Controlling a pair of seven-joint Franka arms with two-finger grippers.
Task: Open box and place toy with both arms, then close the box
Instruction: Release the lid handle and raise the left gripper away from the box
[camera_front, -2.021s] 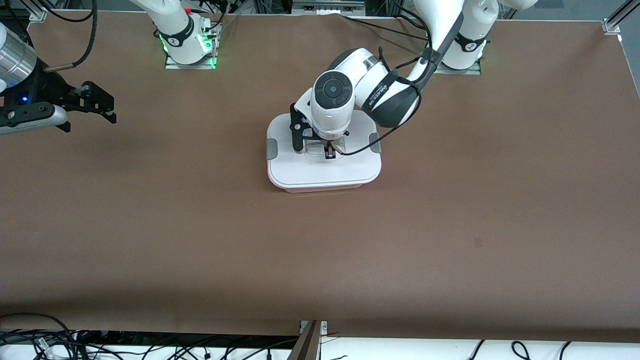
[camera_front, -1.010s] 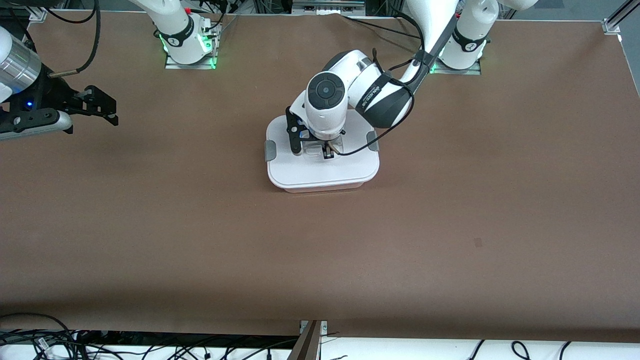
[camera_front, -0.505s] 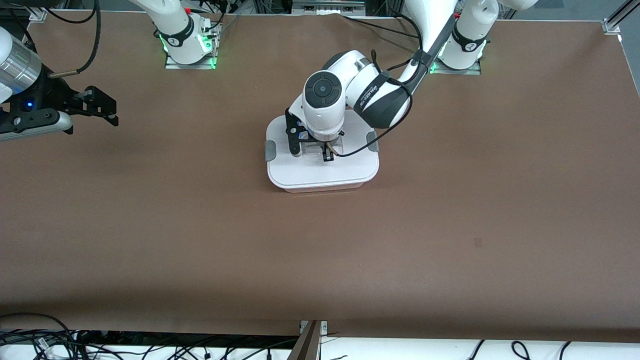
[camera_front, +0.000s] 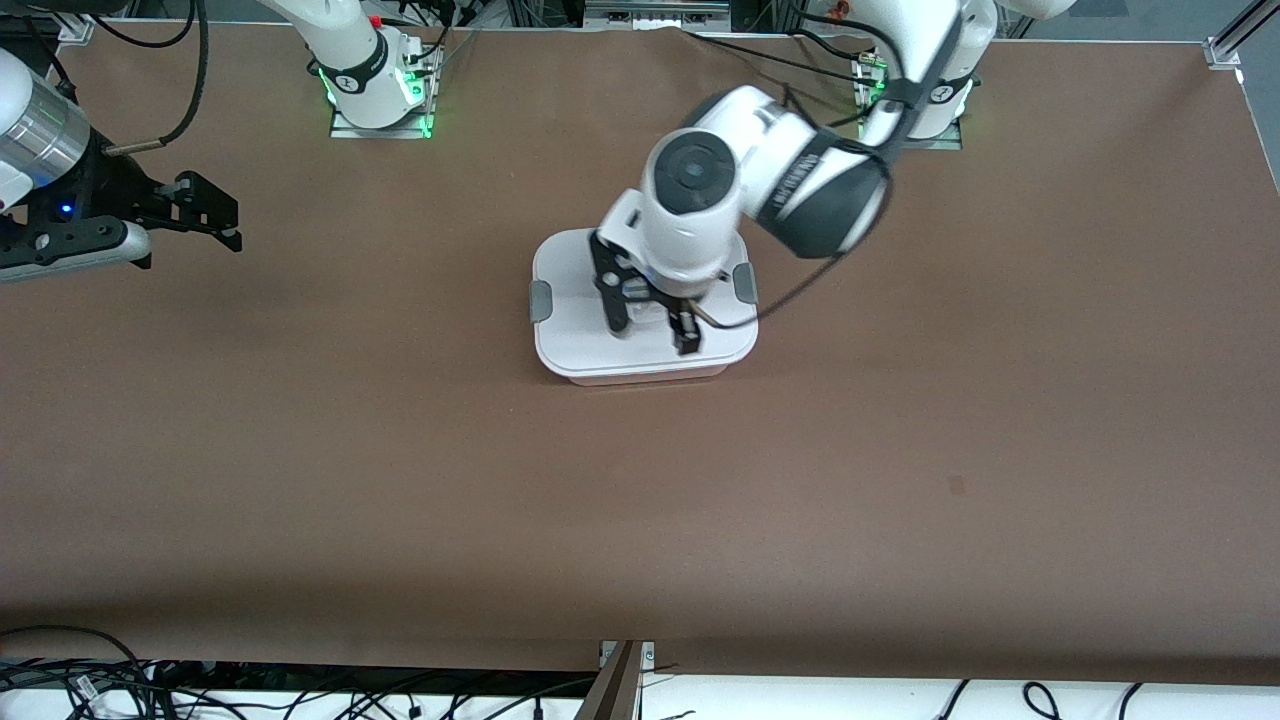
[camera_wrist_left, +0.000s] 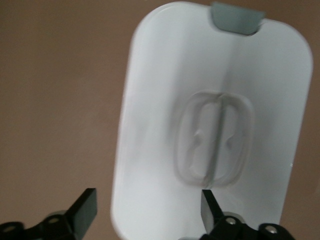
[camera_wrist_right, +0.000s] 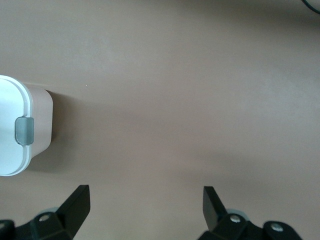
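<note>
The box (camera_front: 572, 335) stands in the middle of the table with its flat white lid on and grey clips at both ends. My left gripper (camera_front: 650, 322) hangs open and empty above the lid. In the left wrist view the left gripper (camera_wrist_left: 147, 207) is over the lid's edge, and the lid (camera_wrist_left: 160, 90), its recessed handle (camera_wrist_left: 215, 137) and one grey clip (camera_wrist_left: 235, 17) show. My right gripper (camera_front: 220, 215) waits open over bare table at the right arm's end. In the right wrist view the right gripper (camera_wrist_right: 145, 200) is empty and the box (camera_wrist_right: 15, 132) lies off to one side. The toy is out of view.
The brown table (camera_front: 900, 400) is bare around the box. Both arm bases stand along its edge farthest from the front camera. Cables (camera_front: 100, 680) lie past the table edge nearest that camera.
My left gripper was shut down in the lid's handle; now it has opened, let go and risen above the lid. The lid stays on the box. The right arm has barely moved.
</note>
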